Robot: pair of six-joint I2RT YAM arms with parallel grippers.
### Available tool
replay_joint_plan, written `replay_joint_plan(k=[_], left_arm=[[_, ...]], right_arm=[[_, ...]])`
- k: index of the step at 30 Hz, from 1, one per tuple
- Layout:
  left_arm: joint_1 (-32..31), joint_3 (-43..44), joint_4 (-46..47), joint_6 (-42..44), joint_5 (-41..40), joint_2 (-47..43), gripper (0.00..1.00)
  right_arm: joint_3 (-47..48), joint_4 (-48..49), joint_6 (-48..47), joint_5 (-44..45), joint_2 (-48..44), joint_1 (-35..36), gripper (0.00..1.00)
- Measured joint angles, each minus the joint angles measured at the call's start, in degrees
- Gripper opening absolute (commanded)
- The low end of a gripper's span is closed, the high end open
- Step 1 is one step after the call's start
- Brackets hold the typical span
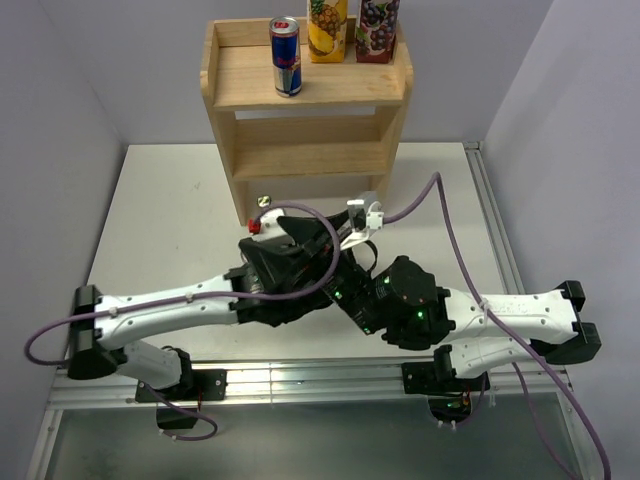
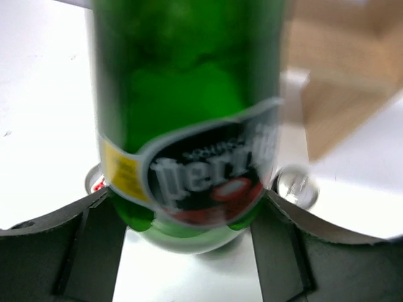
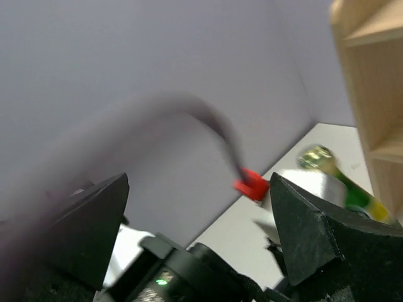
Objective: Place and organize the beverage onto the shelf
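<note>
Top external: 12 o'clock shelf holds 1 can, 2 cartons; left gripper clamps bottle, right gripper gapes.

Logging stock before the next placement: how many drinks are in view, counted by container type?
Cans: 3, the blue and silver energy drink can and two on the table behind the bottle.
Cartons: 2, the yellow pineapple juice carton and the purple grape juice carton.
Bottles: 1, the green glass Perrier bottle.
Total: 6.

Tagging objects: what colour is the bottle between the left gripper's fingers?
Green glass bottle, black-and-white label with a yellow patch. Left wrist view shows it best.
</note>
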Motion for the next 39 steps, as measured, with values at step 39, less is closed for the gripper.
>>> replay_joint_plan(k=[39], left_arm=[[23.7,-16.4,49.2,59.1,30.3,-7.2,0.00]], right_arm=[[-3.1,-0.3,-32.7,13.6,-25.0,-11.7,1.00]])
